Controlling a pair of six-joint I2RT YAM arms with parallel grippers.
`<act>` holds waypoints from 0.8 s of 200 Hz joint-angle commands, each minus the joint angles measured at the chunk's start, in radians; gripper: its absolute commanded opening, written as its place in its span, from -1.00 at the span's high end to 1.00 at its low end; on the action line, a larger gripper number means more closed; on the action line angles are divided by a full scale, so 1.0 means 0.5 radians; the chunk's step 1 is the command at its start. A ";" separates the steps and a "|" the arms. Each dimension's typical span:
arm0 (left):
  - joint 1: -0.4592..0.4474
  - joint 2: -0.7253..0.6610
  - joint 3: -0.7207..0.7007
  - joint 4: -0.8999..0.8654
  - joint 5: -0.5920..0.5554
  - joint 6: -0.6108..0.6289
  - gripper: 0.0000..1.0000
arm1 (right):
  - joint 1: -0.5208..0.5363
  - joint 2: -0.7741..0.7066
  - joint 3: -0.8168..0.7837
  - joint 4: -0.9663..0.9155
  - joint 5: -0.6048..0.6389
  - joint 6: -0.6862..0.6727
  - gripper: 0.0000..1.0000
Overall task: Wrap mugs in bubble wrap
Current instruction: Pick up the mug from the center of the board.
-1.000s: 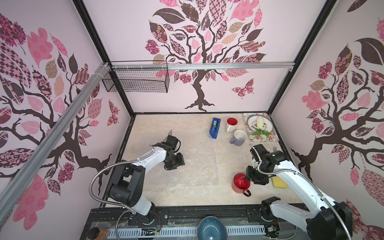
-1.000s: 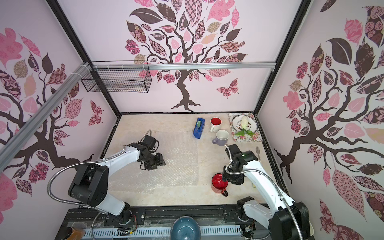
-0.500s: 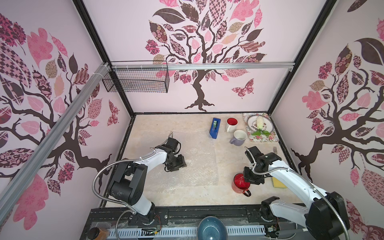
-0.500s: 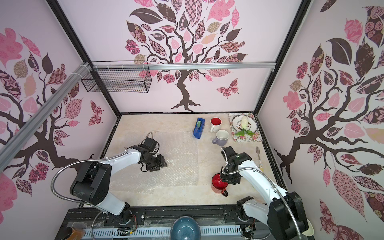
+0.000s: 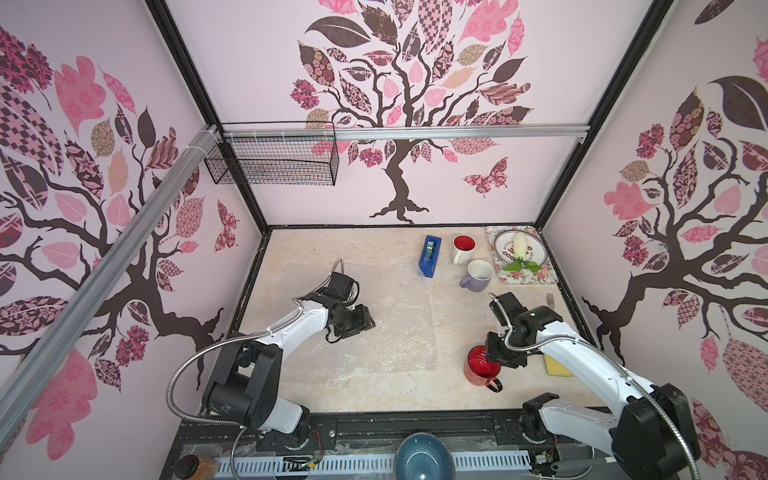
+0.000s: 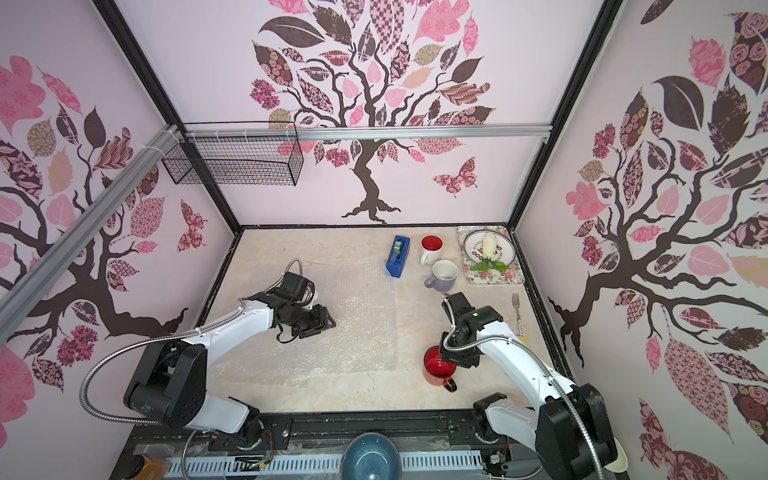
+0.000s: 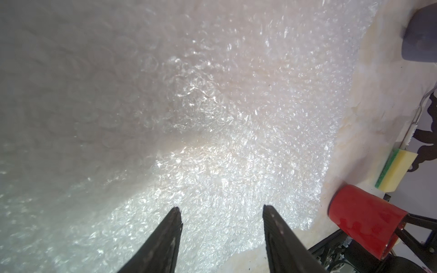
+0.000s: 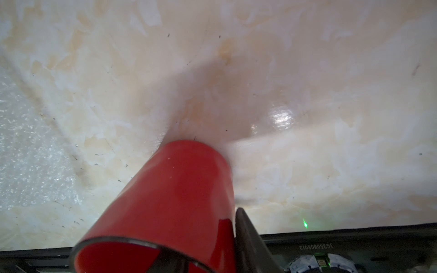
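red mug [image 8: 170, 201]: rim cut off by the frame edge
right gripper [image 5: 497, 358]: lower right, fingertips hidden, grip unclear
lavender mug [image 7: 421, 35]: blurred, cut off
blue bowl [image 5: 419, 457]: cut off, bottom edge

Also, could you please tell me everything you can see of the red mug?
The red mug is glossy, ceramic-looking, red inside and out, with a black handle pointing toward the robot's side. It stands upright on the marbled table, clear of the bubble wrap. The right gripper straddles its rim, one finger against the outer wall, the other hidden.
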 commanded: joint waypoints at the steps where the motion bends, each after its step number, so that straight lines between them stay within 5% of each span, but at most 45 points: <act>1: 0.007 -0.064 0.016 0.012 0.010 0.050 -0.15 | 0.004 0.019 -0.011 0.054 0.075 0.057 0.32; 119: 0.007 -0.479 0.171 -0.013 -0.275 0.031 -0.25 | 0.003 -0.022 0.028 0.133 0.077 0.071 0.87; 160: 0.010 -0.559 0.288 -0.077 -0.421 0.027 -0.44 | 0.003 -0.069 0.213 0.058 0.109 0.023 0.97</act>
